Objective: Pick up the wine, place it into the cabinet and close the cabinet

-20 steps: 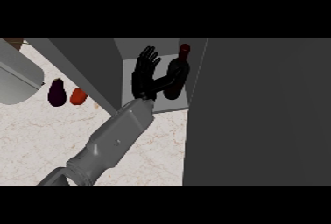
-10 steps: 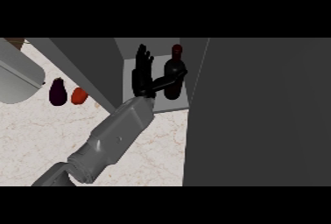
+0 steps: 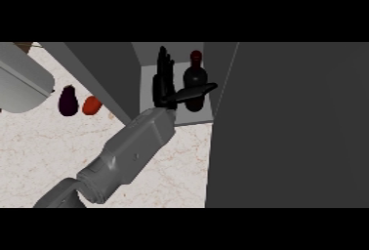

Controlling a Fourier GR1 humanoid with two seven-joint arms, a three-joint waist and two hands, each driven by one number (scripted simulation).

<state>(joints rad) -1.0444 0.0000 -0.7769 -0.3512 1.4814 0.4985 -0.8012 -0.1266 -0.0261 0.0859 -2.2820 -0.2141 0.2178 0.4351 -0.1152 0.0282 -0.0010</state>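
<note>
A dark wine bottle (image 3: 194, 73) with a red cap stands upright inside the open cabinet, on its pale shelf (image 3: 196, 117). My left hand (image 3: 166, 90) is inside the cabinet just left of the bottle. It is open, with the fingers straight and pointing away. The thumb (image 3: 198, 91) sticks out to the right across the front of the bottle's lower body. Nothing is curled round the bottle. The cabinet door (image 3: 288, 122) is a large dark panel swung open and fills the right side of the view. My right hand does not show.
A dark purple eggplant (image 3: 68, 100) and an orange-red vegetable (image 3: 92, 105) lie on the marble counter (image 3: 43, 146) left of the cabinet's grey side wall (image 3: 108, 73). A big light grey rounded object (image 3: 20, 88) sits at the far left.
The left hand has turned from a flat, spread pose to edge-on, fingers together, beside the bottle. The bottle has come upright from a lean to the right on the shelf.
</note>
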